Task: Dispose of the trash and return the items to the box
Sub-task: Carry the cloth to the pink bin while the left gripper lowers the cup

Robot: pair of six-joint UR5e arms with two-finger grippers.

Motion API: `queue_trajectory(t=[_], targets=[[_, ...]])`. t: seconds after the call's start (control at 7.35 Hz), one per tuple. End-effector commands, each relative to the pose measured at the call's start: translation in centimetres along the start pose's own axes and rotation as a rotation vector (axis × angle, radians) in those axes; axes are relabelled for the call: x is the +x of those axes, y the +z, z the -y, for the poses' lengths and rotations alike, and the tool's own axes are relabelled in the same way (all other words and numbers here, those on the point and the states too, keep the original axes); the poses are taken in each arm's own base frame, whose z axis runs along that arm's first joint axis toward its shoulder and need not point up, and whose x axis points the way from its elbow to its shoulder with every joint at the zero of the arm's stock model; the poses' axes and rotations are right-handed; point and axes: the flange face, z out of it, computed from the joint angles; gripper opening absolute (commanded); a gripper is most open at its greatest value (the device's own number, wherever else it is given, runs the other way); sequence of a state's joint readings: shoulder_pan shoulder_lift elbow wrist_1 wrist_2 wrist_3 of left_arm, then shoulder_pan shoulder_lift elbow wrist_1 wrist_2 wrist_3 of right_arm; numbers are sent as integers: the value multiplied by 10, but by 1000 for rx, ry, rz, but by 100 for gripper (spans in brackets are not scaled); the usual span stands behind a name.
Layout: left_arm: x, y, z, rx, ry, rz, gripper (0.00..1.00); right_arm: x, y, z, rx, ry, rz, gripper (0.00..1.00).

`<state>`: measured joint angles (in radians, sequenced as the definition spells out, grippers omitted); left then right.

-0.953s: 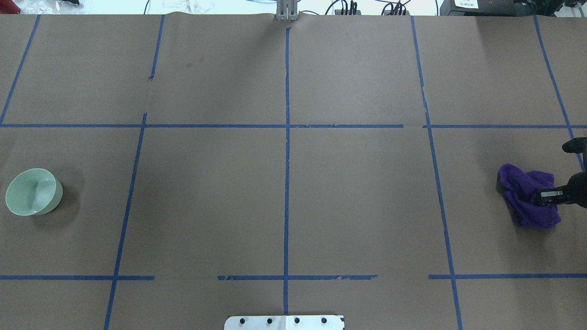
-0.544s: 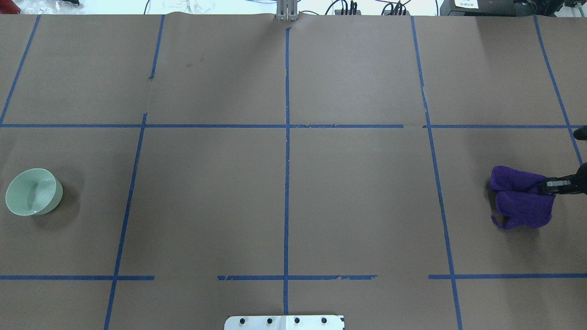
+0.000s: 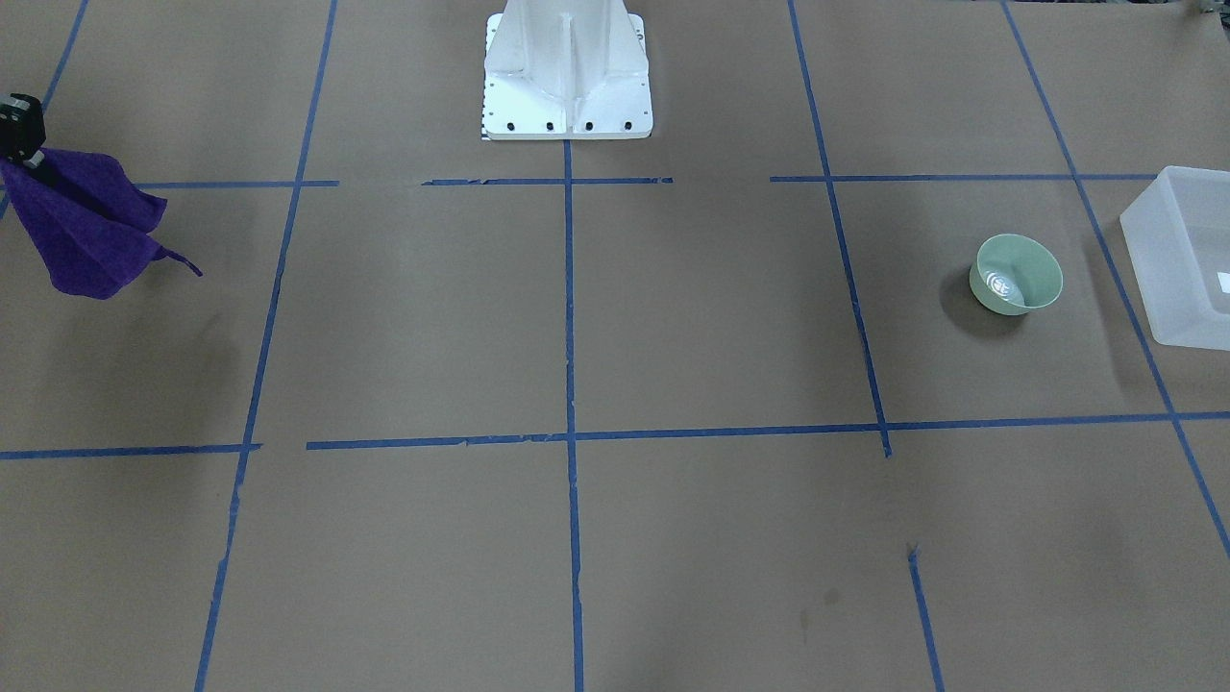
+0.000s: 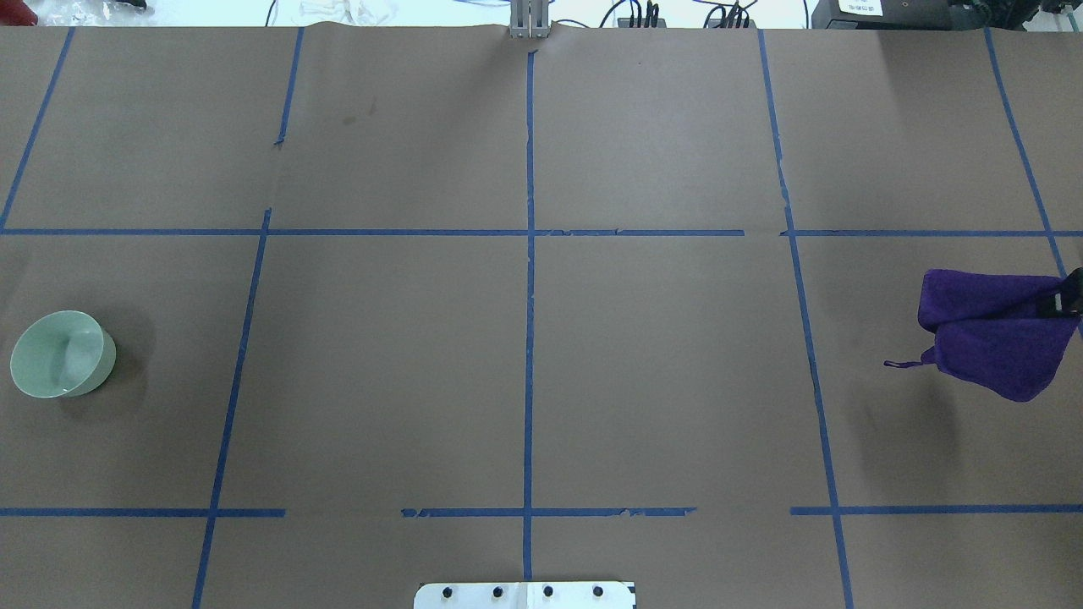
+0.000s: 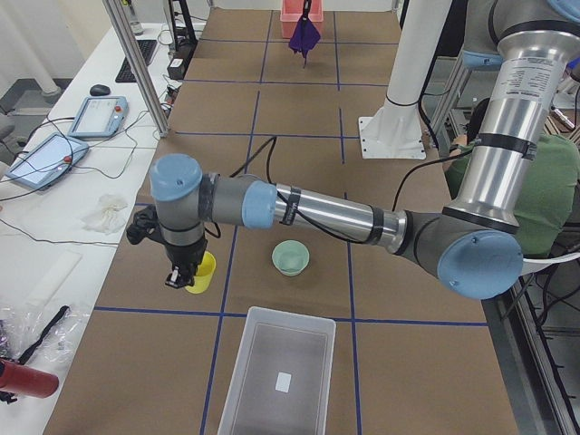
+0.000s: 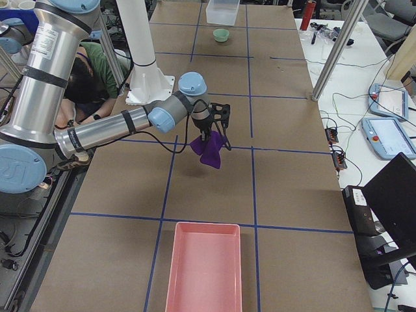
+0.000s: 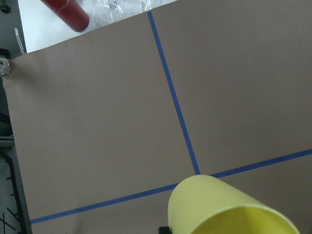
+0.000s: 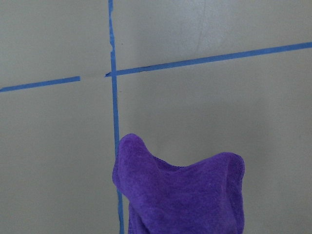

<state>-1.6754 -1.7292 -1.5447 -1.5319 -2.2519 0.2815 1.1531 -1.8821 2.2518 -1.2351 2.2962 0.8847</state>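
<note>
The mint-green bowl (image 4: 61, 353) stands upright on the table at the left; it also shows in the front view (image 3: 1017, 274). The frosted box (image 3: 1187, 259) stands beside it, open and empty (image 5: 276, 381). My left gripper (image 5: 181, 275) is at the rim of the yellow cup (image 5: 203, 272); the cup fills the bottom of the left wrist view (image 7: 229, 209) and the fingers are hidden. My right gripper (image 4: 1068, 300) is shut on a purple cloth (image 4: 994, 334) and holds it above the table; the cloth hangs down (image 6: 210, 151).
A pink bin (image 6: 203, 266) stands at the table's right end, past the hanging cloth. The white arm pedestal (image 3: 567, 67) stands at the robot's side of the table. A red cylinder (image 7: 66, 12) and clear plastic lie off the paper's edge.
My right gripper has lifted the purple cloth off the table and carried it toward the far right; the cloth now hangs unfolded. The bowl has not moved.
</note>
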Motion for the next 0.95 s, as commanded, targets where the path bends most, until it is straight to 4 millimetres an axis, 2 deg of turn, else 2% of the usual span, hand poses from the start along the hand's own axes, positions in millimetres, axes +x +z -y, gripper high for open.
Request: queue_trajectory(t=[0.0,0.14,0.41,0.68,0.82], targets=[[-17,46,-83,-59,-58,-21,0,-15,-42,1,-1,34,-11,0],[-14,54,-104,-65,-126,-48,0,-14,-64,2,-8,-9,-54,0],[-16,79,-168,-54,-217,-44,0,1,-94,15,-20,-65,-119,0],[-21,102,-193,-21,-273,-70,0,31,-119,22,-11,-114,-155,0],[-18,107,-194,-25,-274,-107,0,45,-130,22,-4,-129,-165,0]])
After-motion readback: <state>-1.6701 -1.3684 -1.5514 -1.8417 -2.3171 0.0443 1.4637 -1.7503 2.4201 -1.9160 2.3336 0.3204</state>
